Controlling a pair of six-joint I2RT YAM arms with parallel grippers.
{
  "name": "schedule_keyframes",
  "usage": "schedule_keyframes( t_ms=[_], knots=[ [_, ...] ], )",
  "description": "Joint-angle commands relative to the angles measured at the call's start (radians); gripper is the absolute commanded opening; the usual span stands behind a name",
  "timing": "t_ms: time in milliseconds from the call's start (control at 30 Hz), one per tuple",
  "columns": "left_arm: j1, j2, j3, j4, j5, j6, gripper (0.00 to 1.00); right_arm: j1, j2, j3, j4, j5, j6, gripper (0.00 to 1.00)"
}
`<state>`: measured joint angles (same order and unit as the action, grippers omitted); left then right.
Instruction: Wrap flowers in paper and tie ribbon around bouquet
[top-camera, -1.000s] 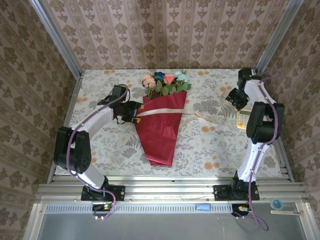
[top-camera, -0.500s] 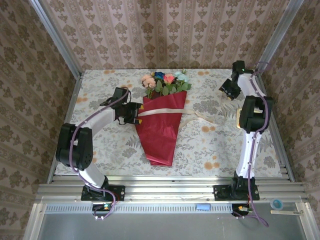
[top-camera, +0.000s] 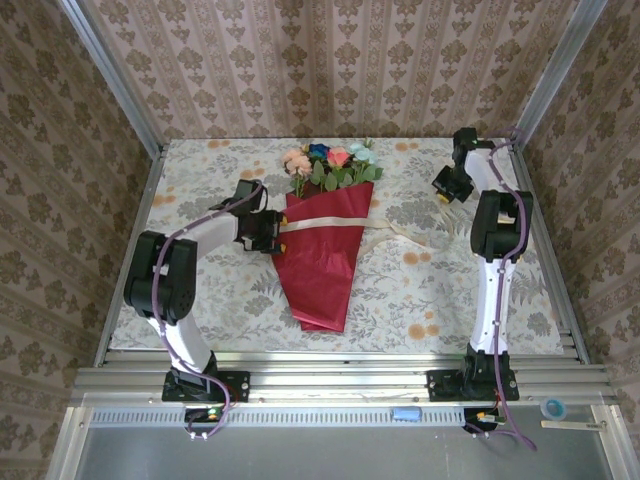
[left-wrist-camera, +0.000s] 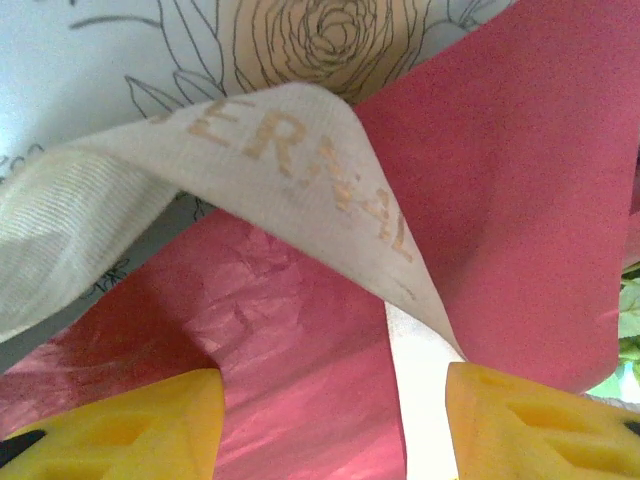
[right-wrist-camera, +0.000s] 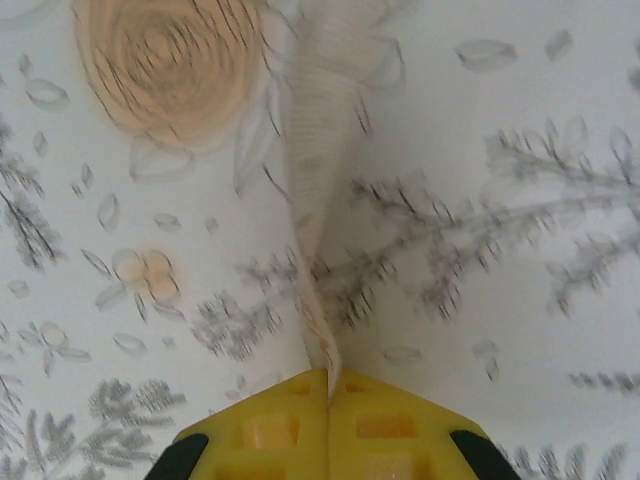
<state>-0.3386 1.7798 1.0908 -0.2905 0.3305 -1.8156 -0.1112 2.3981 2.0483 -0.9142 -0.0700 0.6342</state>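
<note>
Bouquet: the bouquet (top-camera: 322, 250) lay flat in the middle of the flowered tablecloth (top-camera: 420, 290), between the two arms, its narrow tip toward the near edge and its wide rim toward the back wall.
Paper: the dark red paper (top-camera: 318, 285) was rolled into a cone, creased, with one fold line running along its length.
Flowers: the flowers (top-camera: 330, 165) stood out above the rim – pink, red, blue and pale teal heads with green leaves – and rested on the cloth.
Ribbon: the cream ribbon (top-camera: 320, 221) crossed the upper part of the cone from side to side, and on the right side it went on over the cloth toward the right arm. In the left wrist view it made a loose fold above the paper, with pale gold letters printed on it.
Left gripper: the left gripper (top-camera: 272, 232) was at the left edge of the cone, level with the ribbon. Its yellow fingers (left-wrist-camera: 120, 430) stood apart – the ribbon and the red paper lay between them, and nothing was pinched.
Right gripper: the right gripper (top-camera: 442, 187) was well apart from the bouquet, near the far right corner. In its own wrist view the two fingers were pressed together on the ribbon, which ran away from them, twisted, over the cloth.
</note>
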Motion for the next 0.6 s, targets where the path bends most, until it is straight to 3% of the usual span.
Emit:
schedule_keyframes(
  t_ms=[0,367,567],
  knots=[
    [0.018,0.025,0.034,0.000,-0.044,-0.043,0.59,0.018,-0.141,-0.115,0.027,0.032,0.003,0.00],
    [0.029,-0.009,0.024,-0.002,-0.084,-0.051,0.60,0.064,-0.447,-0.458,0.142,0.018,0.021,0.00],
    [0.052,0.047,-0.005,0.061,-0.018,-0.085,0.56,0.123,-0.581,-0.516,0.133,0.014,0.009,0.00]
  ],
)
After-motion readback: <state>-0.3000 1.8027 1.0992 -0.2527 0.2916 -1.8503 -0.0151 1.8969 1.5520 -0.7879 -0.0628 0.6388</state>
